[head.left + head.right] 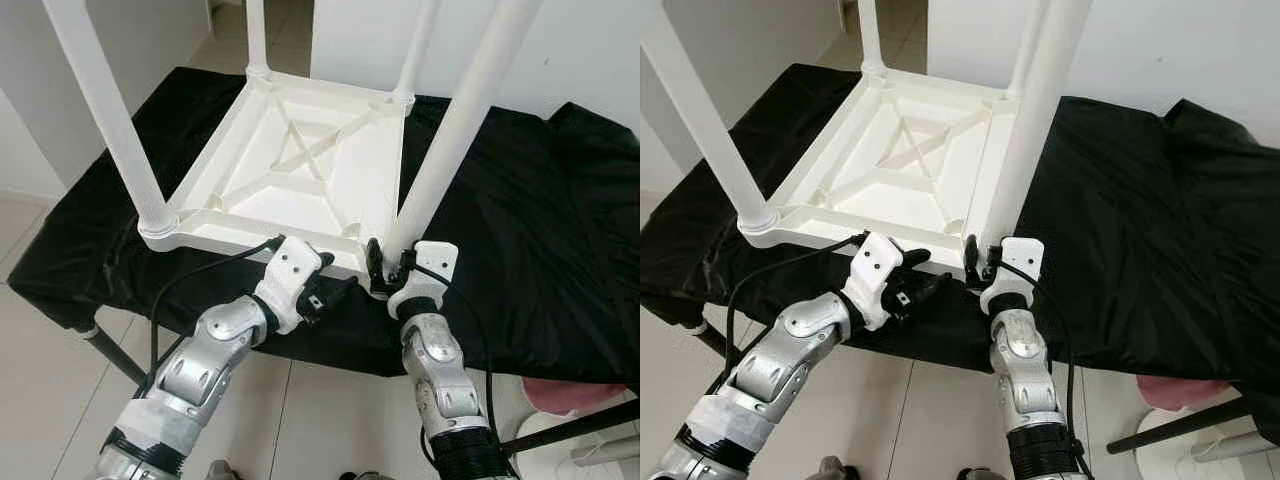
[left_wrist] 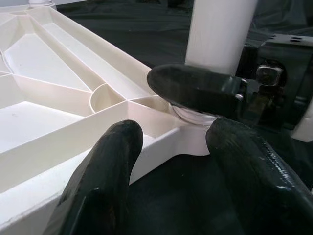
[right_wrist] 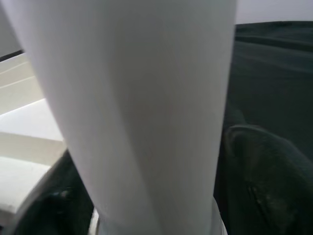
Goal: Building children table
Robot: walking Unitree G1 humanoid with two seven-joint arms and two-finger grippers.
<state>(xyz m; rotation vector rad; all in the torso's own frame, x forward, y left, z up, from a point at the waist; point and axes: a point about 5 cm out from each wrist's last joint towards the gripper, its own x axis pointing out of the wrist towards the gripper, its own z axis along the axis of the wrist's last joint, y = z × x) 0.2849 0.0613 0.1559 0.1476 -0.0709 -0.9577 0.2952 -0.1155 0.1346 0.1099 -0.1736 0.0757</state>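
Right tool (image 1: 385, 272) clamped round the smooth, probably slippery leg (image 1: 440, 165) low at its socket, left tool (image 1: 335, 290) wide open at 9 o'clock, light stiff plastic.

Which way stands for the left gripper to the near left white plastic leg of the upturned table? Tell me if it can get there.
Probably yes. The left gripper hangs open at the near rim of the upturned white plastic table. The near left white plastic leg stands unobstructed along that rim; the right gripper grips the other near white leg.

The upturned children's table (image 1: 300, 170) lies on the cloth-covered table (image 1: 540, 220), legs up, with the left claw (image 1: 335, 290) left of its near-right leg (image 1: 450, 140), which sits between the right claw's (image 1: 388, 268) fingers
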